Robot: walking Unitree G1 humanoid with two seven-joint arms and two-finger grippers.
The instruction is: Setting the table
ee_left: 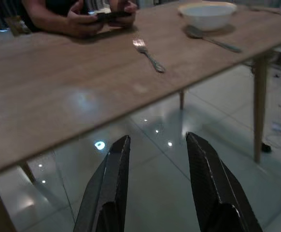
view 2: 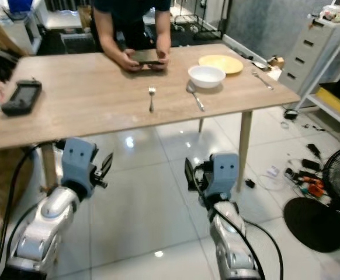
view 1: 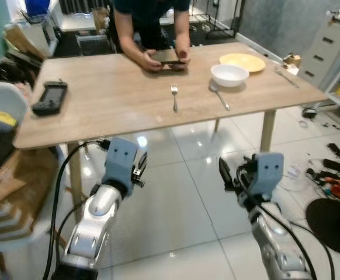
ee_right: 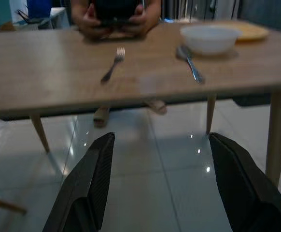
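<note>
Fork (view 1: 174, 97) and spoon (view 1: 219, 97) lay mid-desk (view 1: 100, 111) beside the white bowl (view 1: 229, 74), while the left end effector (ee_left: 162, 188) and right end effector (ee_right: 167, 183), fingers apart, hung in front of the edge, higher than the tabletop.

On the table (view 1: 129, 111), the fork (view 1: 174, 97) lies left of the spoon (view 1: 219, 96); the bowl (view 1: 229, 74) sits before the plate (view 1: 242, 62)
</note>
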